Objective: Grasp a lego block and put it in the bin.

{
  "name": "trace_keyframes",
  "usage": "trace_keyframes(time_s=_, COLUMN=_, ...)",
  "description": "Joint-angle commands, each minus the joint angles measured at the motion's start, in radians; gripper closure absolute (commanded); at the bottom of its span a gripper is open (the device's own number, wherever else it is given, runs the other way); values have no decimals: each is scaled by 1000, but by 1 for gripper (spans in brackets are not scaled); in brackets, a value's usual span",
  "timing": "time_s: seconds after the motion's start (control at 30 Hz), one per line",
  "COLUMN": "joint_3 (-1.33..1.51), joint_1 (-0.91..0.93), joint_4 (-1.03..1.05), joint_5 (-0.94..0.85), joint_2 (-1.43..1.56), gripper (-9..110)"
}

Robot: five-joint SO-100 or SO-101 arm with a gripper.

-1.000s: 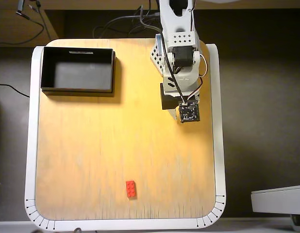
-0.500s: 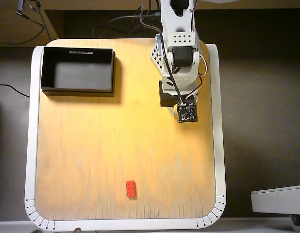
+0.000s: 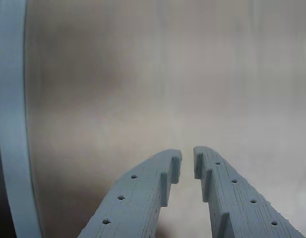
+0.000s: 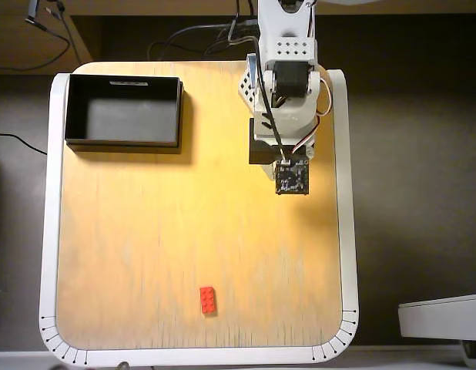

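Looking down, I see the brick [image 4: 208,300] lying near the table's [image 4: 145,231] front edge, well apart from the tray [image 4: 123,145] and arm; my gripper [image 3: 187,161] hangs empty, fingers nearly pressed together, since no reach has begun.

In the overhead view the single white plastic robot arm [image 4: 283,85] reaches in from the far edge of the table, near its right far corner, and folds downward over the surface. A black block and a small dark circuit-board camera module [image 4: 292,177] sit at its wrist end. In the wrist view the grey 3D-printed two-finger gripper [image 3: 187,159] enters from the bottom edge, its two fingers nearly together, a narrow gap between the tips, nothing held between them.
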Motion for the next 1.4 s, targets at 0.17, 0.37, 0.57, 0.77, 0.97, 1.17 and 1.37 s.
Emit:
trace_keyframes(time_s=0.17, joint_3=-278, joint_1=87, joint_4=-46, joint_5=78, joint_2=-212, gripper=98)
trace_keyframes(time_s=0.37, joint_3=-316, joint_1=141, joint_4=-163, joint_5=124, joint_2=-353, gripper=97)
trace_keyframes(time_s=0.57, joint_3=-446, joint_1=181, joint_4=-181, joint_5=107, joint_2=-551, gripper=97)
trace_keyframes(time_s=0.77, joint_3=-466, joint_1=192, joint_4=-224, joint_5=104, joint_2=-629, gripper=97)
trace_keyframes(time_s=0.97, joint_3=-584, joint_1=206, joint_4=-232, joint_5=89, joint_2=-779, gripper=97)
trace_keyframes(time_s=1.17, joint_3=-646, joint_1=221, joint_4=-252, joint_5=97, joint_2=-868, gripper=97)
trace_keyframes(time_s=1.37, joint_3=-655, joint_1=241, joint_4=-321, joint_5=103, joint_2=-920, gripper=96)
